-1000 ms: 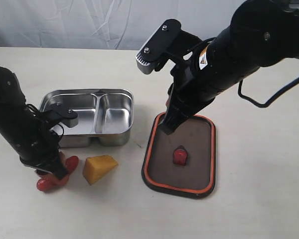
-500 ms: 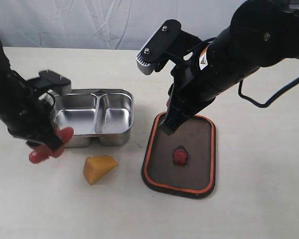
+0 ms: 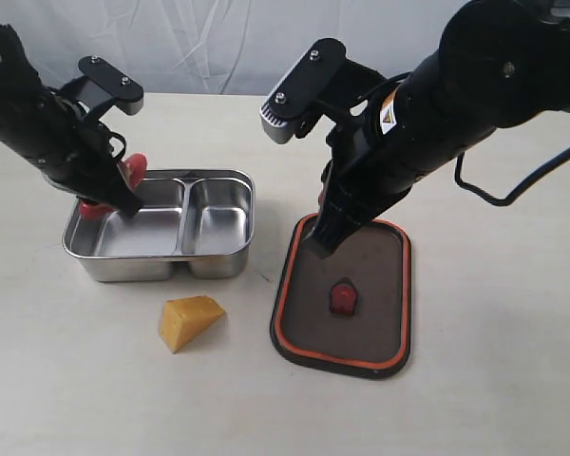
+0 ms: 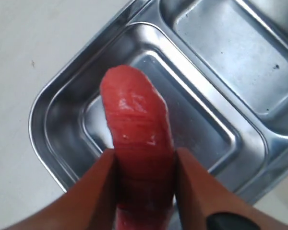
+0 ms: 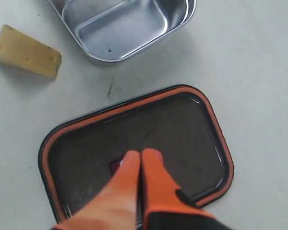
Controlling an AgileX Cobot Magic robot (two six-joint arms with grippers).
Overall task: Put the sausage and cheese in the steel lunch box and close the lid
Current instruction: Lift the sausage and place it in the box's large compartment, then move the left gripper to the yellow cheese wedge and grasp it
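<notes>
While the sausage hangs over the box, the release geometry is what I care about.

Steel lunch box (image 3: 152, 267): at 9 o'clock on the table in the exterior view, both compartments empty, the larger one on its 9 o'clock side.

Lid (image 3: 380, 323): flat on the table at 4 o'clock from the box, apart from it, seal rim up and valve (image 3: 344, 299) showing.

Right gripper (image 3: 321, 243): fingers pressed together, holding nothing, above the lid's 11 o'clock corner. It is not touching.

Cheese (image 3: 190, 322): on the table at 6 o'clock from the box, near its front wall and not touching. It is closer to the left arm's side.

Left gripper (image 3: 114, 197): clamped on the sausage (image 3: 134, 170), jaws part-way in around its middle.

Key relation: the wrist view puts the sausage's (image 4: 137, 143) free end over the floor of the larger compartment, inside the rim. In the exterior view its long axis runs diagonally, from 2 to 8 o'clock, and its lower end sits close to the box's 9 o'clock wall.

My call: nudge toward 3 o'clock before letting go, or that end may catch the rim.
</notes>
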